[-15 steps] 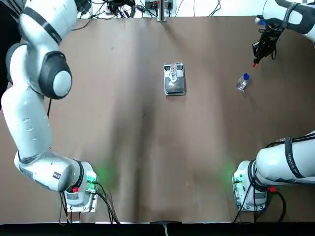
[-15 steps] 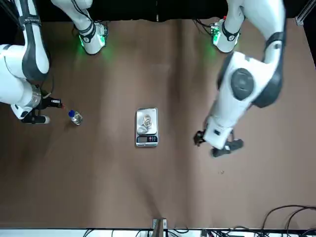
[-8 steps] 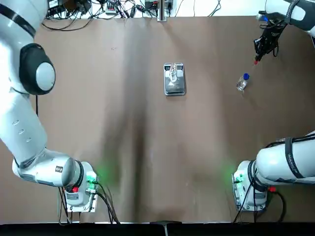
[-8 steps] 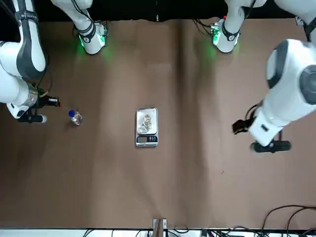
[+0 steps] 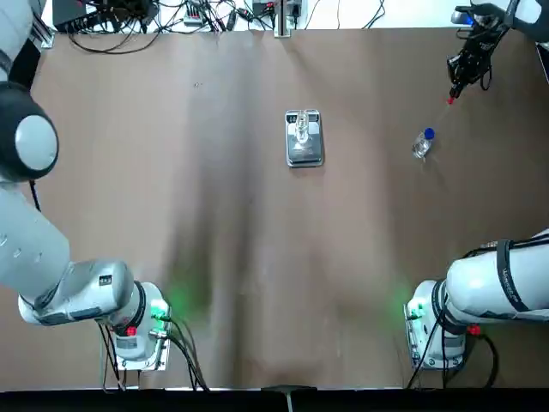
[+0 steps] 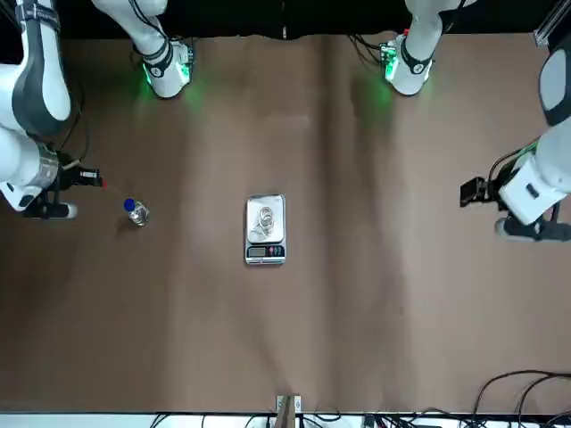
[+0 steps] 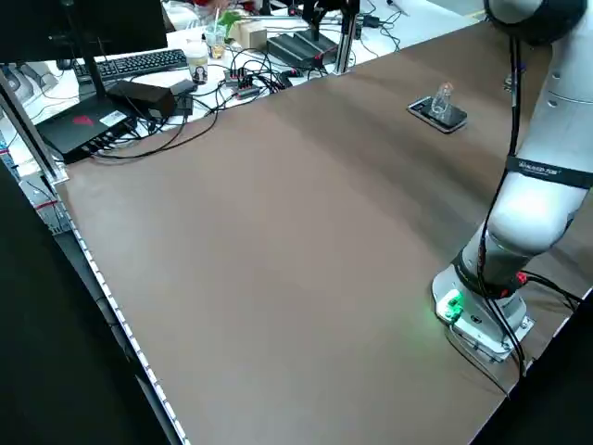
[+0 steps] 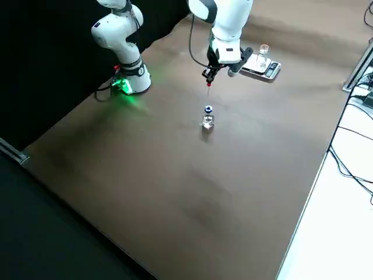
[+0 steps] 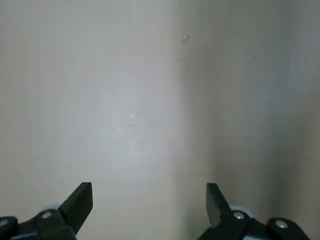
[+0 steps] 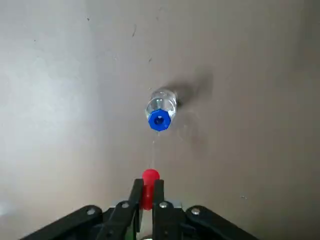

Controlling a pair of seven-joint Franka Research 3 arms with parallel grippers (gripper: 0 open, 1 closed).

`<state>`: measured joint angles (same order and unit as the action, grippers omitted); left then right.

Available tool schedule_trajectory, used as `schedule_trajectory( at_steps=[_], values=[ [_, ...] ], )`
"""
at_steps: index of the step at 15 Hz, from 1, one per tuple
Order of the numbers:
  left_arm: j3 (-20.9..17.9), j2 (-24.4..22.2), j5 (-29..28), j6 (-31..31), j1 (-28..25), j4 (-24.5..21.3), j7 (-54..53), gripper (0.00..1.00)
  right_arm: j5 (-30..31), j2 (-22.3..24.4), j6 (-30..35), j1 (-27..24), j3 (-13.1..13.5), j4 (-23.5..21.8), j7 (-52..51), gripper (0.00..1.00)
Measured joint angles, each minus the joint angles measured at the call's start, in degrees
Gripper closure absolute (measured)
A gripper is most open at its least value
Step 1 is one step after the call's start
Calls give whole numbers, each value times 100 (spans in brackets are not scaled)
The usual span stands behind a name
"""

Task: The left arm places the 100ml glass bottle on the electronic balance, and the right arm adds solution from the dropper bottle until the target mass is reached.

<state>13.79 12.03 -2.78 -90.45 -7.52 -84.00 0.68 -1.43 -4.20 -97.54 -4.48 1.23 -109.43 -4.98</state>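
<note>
Glass bottle: 100ml glass bottle (image 5: 302, 129) stands upright on the steel plate of the electronic balance (image 5: 304, 138), mid-table; any contents cannot be made out
Dropper bottle: dropper bottle (image 5: 421, 144) stands on the brown table (image 5: 240, 240) well to the balance's right, blue collar up, its neck open; the red-topped dropper (image 10: 148, 187) is out of it
Writing: the balance's display is too small to read
Right gripper: right gripper (image 10: 148, 200) hovers beyond the dropper bottle at the table's far right, pinching the dropper, whose thin tip seems to point down near the bottle
Left gripper: left gripper (image 9: 149, 210) hangs at the table's left edge over bare surface, fingers spread, holding nothing
</note>
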Motion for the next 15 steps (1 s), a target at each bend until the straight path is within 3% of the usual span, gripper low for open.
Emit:
schedule_trajectory(
  at_steps=[6, 15],
  values=[
    [40, -604, 0, 2, -99, -214, -10, 0, -2, 5, 249, 67, -54, 260, 209, 89],
    [141, -633, 0, -41, -6, -283, 210, 0, -17, 5, 614, 377, -77, 648, 665, 89]
  ],
)
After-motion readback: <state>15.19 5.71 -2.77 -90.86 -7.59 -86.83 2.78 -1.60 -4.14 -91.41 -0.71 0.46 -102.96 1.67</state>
